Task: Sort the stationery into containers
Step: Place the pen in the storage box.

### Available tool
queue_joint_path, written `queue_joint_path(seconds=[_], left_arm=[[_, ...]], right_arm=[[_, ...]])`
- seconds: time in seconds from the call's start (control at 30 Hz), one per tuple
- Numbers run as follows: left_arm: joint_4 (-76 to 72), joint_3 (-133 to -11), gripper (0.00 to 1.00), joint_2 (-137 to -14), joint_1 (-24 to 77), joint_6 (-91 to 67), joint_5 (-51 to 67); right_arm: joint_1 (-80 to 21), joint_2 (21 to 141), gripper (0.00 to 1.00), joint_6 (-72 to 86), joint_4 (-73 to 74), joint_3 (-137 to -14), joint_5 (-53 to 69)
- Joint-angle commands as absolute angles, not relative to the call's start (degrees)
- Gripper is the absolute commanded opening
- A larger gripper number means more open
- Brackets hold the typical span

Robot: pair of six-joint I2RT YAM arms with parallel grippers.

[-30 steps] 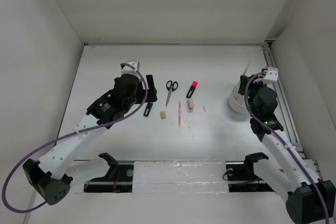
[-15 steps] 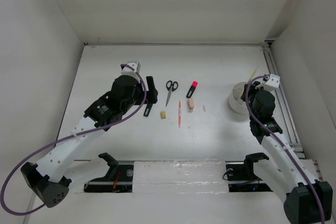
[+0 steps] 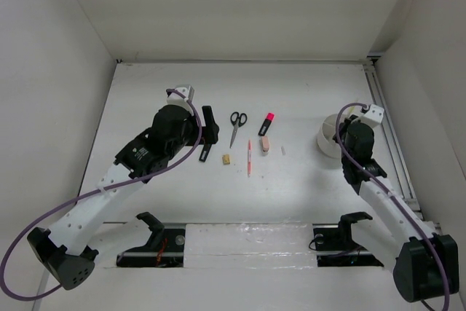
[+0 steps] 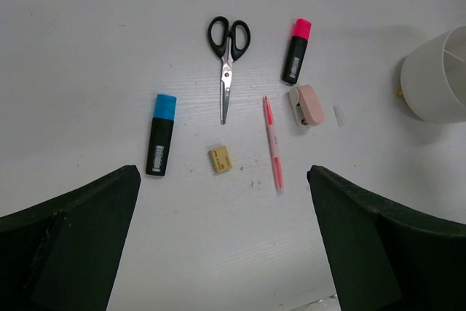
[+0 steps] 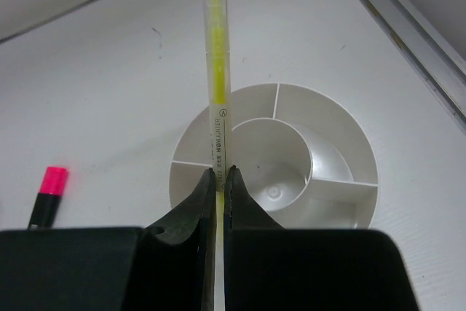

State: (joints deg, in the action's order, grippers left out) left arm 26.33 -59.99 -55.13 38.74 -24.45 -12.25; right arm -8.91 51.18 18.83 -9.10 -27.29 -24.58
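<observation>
White links [image 3: 93, 205], black joints [image 3: 172, 126], purple cables [image 3: 199, 130]; left pincer [image 3: 210, 124] black.

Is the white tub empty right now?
Empty, as far as visible: the tub shows bare compartments; the right hand holds the yellow highlighter.

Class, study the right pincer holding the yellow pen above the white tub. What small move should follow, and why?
Probably lower the right pincer a little. It is shut on the yellow pen, held over the white tub, and the pen is not yet released inside.
</observation>
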Motion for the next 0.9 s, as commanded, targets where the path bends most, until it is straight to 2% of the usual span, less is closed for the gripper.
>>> queue_joint_path(seconds=[0.0,0.4,0.53,0.63,0.67,0.87], left_arm=[[24.6,-59.6,1.00,-53.9,38.4,-23.8,-12.0],[24.6,-59.6,1.00,-55.5,38.4,-23.8,-12.0],[24.6,-59.6,1.00,-55.5,38.4,-23.8,-12.0],[24.6,-59.6,1.00,-55.5,38.4,-23.3,-12.0],[24.6,-59.6,1.00,-55.5,38.4,-23.3,-12.0],[24.6,-59.6,1.00,-55.5,38.4,-23.3,-12.0]], right_arm=[[-8.6,53.4,0.00,18.4,-9.2,-29.9,-26.9],[-8.6,57.6,0.00,18.4,-8.2,-30.4,-28.7],[-9.8,56.4,0.14,18.4,-8.2,-30.4,-29.7],[-10.3,55.9,0.29,18.4,-8.2,-29.9,-30.3],[-10.3,55.9,0.37,18.4,-8.2,-29.9,-31.1],[-11.3,55.9,0.44,18.4,-8.2,-29.9,-31.7]])
